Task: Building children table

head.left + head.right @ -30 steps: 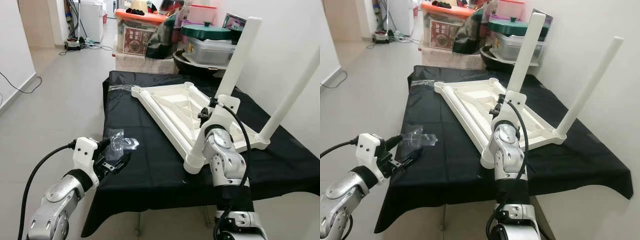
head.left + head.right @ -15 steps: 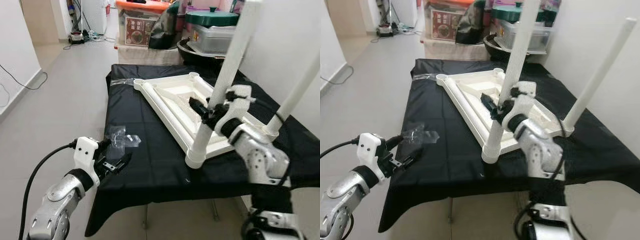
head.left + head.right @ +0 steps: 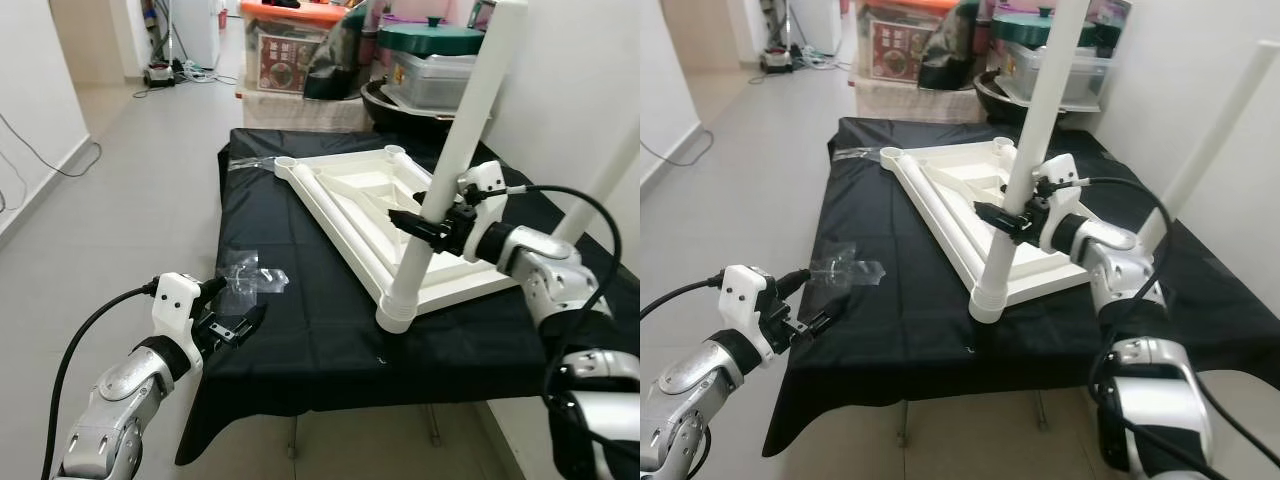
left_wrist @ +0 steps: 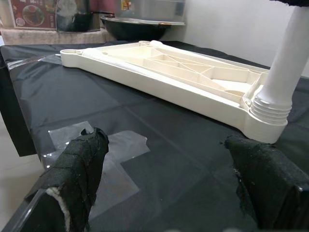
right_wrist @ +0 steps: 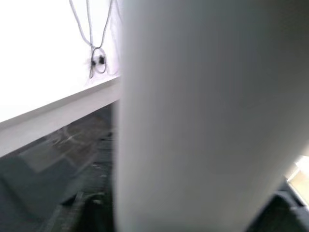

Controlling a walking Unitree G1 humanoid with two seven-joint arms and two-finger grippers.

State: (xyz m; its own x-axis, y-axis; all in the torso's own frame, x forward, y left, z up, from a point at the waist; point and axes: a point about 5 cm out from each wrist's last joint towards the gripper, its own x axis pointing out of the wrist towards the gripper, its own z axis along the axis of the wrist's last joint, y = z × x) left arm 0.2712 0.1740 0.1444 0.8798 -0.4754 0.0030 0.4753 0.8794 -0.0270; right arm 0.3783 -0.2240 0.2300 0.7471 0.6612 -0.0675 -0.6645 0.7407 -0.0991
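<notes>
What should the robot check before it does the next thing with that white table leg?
1. Right gripper on the near leg: ok, fingers either side of it.
2. Leg seated in the corner socket: ok, though tightness cannot tell.
3. Leg upright: ok, it stands straight up.
4. Upside-down tabletop flat on the black cloth: ok.
5. Left gripper out of the way: ok, open at the cloth's near edge.
6. Clear plastic wrap away from the tabletop: ok.
</notes>
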